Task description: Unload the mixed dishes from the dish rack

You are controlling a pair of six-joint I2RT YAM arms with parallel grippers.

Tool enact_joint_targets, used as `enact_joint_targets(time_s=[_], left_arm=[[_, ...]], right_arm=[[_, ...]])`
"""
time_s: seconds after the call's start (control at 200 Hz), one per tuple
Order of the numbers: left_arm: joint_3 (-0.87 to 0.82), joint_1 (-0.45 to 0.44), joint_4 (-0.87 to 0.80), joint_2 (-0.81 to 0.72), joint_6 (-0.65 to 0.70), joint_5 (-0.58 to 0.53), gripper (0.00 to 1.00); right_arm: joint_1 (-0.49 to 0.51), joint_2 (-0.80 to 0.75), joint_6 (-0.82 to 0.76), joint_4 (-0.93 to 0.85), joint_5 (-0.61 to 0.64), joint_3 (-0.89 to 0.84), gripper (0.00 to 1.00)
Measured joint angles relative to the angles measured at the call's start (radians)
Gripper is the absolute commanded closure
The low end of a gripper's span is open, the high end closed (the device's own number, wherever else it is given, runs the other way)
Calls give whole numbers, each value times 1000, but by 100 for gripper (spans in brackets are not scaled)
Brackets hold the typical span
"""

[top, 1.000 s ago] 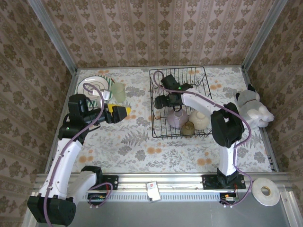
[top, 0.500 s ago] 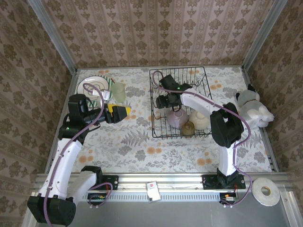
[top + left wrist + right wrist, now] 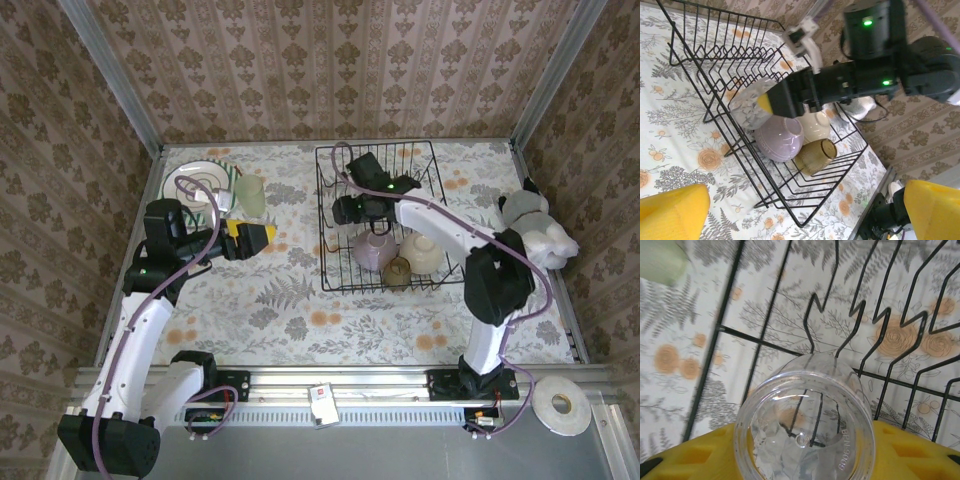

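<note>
Tumbler gripped in right end effector, over dish rack

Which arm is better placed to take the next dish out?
Right: its claw grips the clear glass tumbler at the black wire rack; the left claw hangs open outside it.

I get bright, even light from above in the top view, with soft, short shadows under the dish rack. In the right wrist view, the glass tumbler catches small glare streaks and the left edge smears. In the left wrist view, the yellow fingertips are out of focus.
</note>
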Motion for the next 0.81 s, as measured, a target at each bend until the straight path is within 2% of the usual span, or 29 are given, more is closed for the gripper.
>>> enact_joint_targets(time_s=[0.29, 0.485, 0.805], left_arm=[[-64, -23, 100, -6, -89, -17, 0], [-144, -97, 243, 8, -185, -41, 0], [-198, -265, 584, 237, -332, -60, 3]], right_arm=[[-68, -193, 32, 79, -137, -104, 71], [-147, -312, 105, 188, -304, -279, 72], [-253, -503, 252, 413, -552, -531, 72]])
